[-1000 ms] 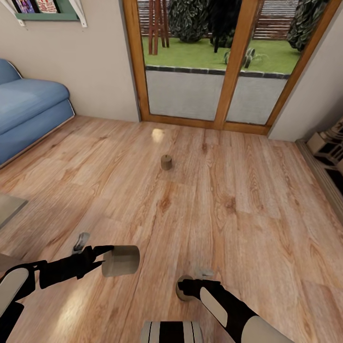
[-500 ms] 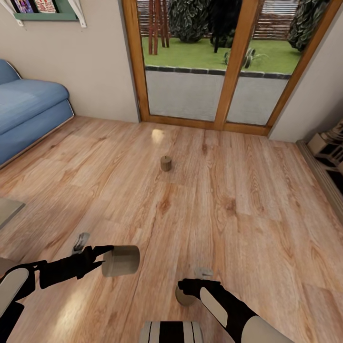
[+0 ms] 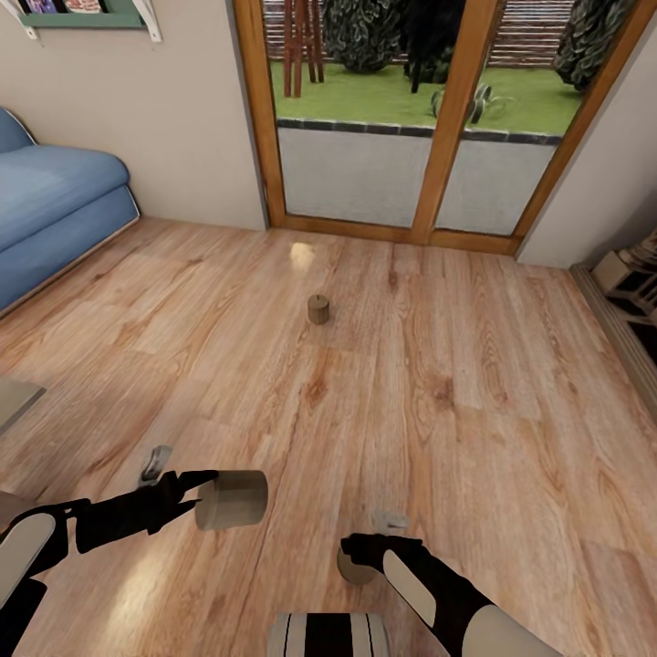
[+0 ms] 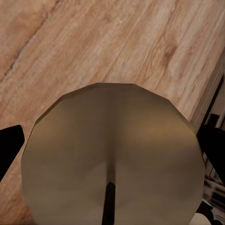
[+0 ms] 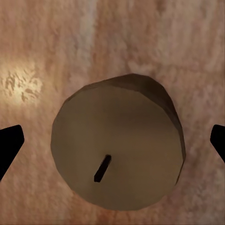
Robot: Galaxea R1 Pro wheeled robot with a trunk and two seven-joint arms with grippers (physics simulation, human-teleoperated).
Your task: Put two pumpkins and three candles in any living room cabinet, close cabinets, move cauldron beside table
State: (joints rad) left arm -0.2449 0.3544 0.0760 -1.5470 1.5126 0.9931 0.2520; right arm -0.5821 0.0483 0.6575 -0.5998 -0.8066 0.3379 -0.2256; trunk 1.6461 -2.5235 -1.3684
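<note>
Head view gives us a wide wooden floor [image 3: 456,383] running to a glass patio door [image 3: 411,119], with a blue sofa [image 3: 46,210] against the wall on our left. Our left gripper [image 3: 203,497] holds a beige candle [image 3: 233,499] on its side above the floor, fingers closed on its end. In the left wrist view that candle [image 4: 112,159] sits between the two dark fingertips, wick toward the camera. Our right gripper [image 3: 360,557] hangs over a second candle [image 3: 349,568] standing on the floor; the right wrist view shows this candle [image 5: 117,150] with the fingertips spread wide on either side, not touching it. A third candle [image 3: 318,309] stands alone farther off, toward the door
</note>
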